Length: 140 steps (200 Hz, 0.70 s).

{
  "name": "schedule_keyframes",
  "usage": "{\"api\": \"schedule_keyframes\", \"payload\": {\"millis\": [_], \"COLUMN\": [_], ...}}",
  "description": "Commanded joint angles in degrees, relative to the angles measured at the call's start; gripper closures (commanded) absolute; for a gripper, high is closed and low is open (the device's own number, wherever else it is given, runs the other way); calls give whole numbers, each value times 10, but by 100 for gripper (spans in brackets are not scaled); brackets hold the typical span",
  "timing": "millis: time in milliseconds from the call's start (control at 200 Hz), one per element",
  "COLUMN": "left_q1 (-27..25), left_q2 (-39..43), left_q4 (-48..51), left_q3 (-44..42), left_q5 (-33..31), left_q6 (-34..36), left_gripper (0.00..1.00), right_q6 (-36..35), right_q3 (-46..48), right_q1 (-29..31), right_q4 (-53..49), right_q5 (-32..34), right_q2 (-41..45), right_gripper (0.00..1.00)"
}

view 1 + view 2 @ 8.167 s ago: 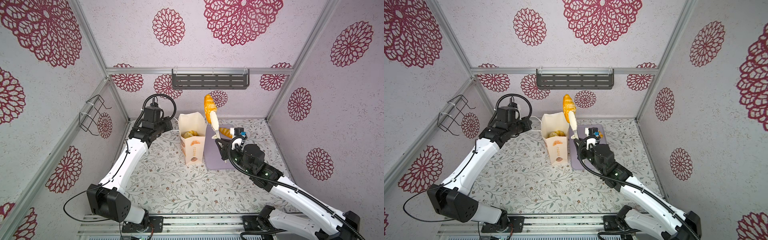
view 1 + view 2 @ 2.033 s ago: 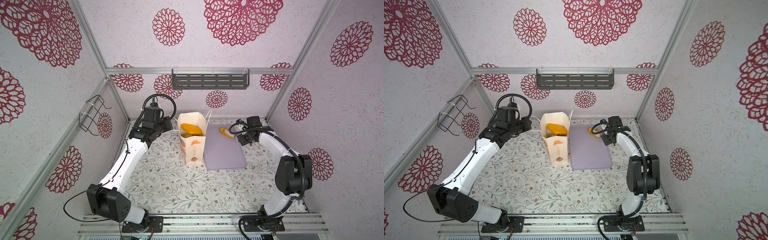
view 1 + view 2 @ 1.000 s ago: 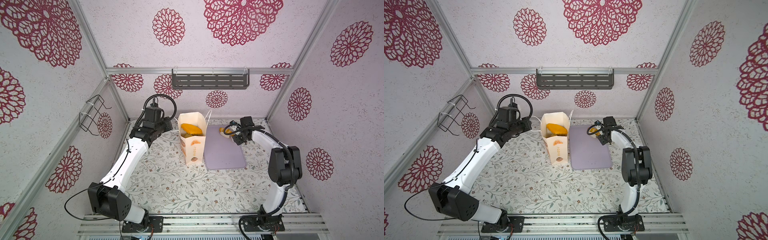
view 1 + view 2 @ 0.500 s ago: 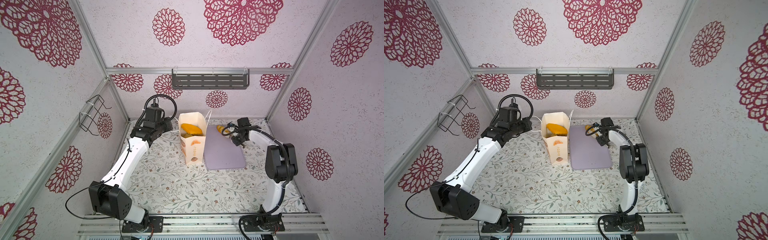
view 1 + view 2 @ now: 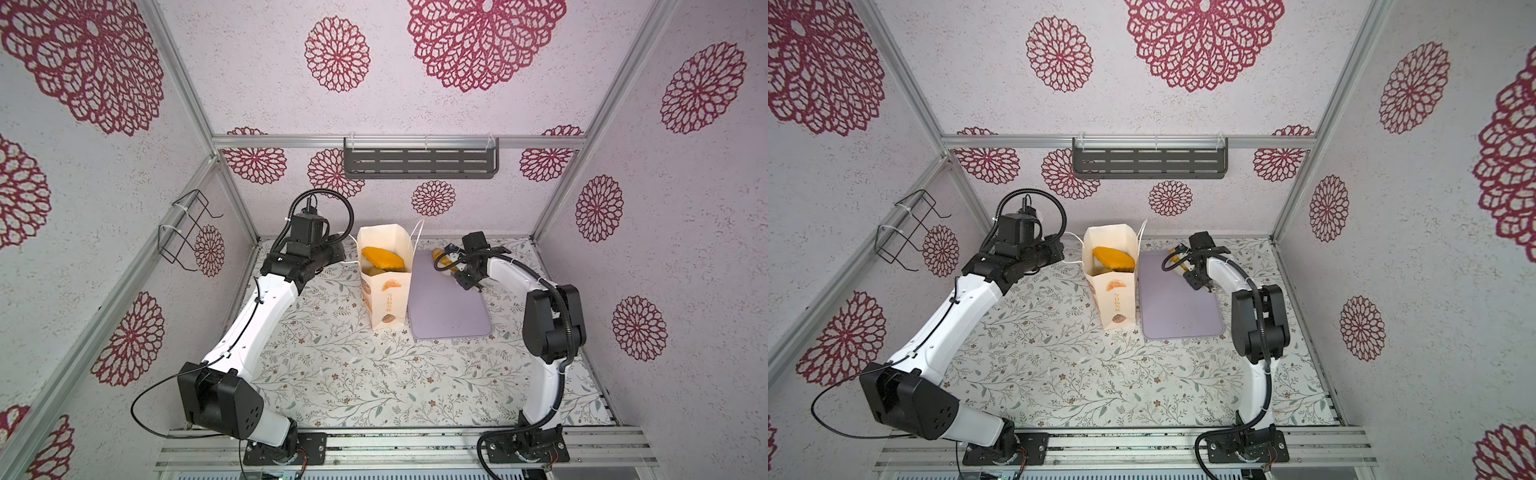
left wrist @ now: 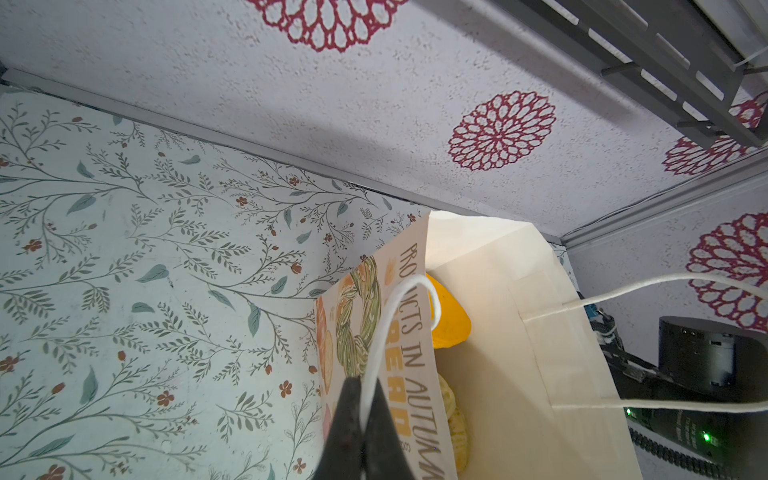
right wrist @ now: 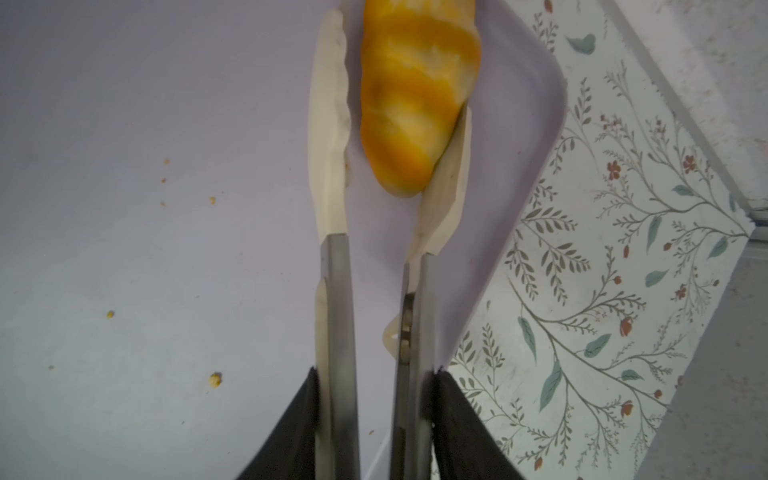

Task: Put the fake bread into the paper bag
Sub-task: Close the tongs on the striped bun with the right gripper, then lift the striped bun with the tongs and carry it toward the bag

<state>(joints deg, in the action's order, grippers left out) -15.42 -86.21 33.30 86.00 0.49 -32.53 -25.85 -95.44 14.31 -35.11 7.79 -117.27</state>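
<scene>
Right wrist view: the right gripper (image 7: 376,380) is pressing cream-tipped steel tongs (image 7: 336,291) half-closed around a striped golden-orange toy roll (image 7: 415,104) at a corner of the flat lilac tray (image 7: 166,249). Contact is looking slight, risking a slip on lifting. Left gripper (image 6: 365,384) is pinching the white cord handle (image 6: 379,349) of the cream printed paper bag (image 6: 540,311) beside that tray.

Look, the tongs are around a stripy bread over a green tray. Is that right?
Almost. The tray isn't green, it's a lilac tray. The tongs are around the stripy bread over it, near its corner. The right wrist view shows this best.
</scene>
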Motion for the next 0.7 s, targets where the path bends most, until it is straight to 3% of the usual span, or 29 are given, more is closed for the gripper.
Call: {"api": "schedule_keyframes", "payload": {"millis": [0,280,696], "left_q1": [2,2,2], "left_q2": [5,4,4], "left_q4": [-4,-4,-3], "left_q3": [5,7,7], "left_q5": [-1,2,-2], "left_q6": [9,10,9], "left_gripper": [100,100,100], "right_q6": [4,23,54], "right_q3": [-46,-30,45], "right_q1": [2,8,49], "right_q4": [-21,-14,-5], "right_q5": [17,13,27], "right_q2": [-25,-12,46], "right_gripper": [60,75,84]}}
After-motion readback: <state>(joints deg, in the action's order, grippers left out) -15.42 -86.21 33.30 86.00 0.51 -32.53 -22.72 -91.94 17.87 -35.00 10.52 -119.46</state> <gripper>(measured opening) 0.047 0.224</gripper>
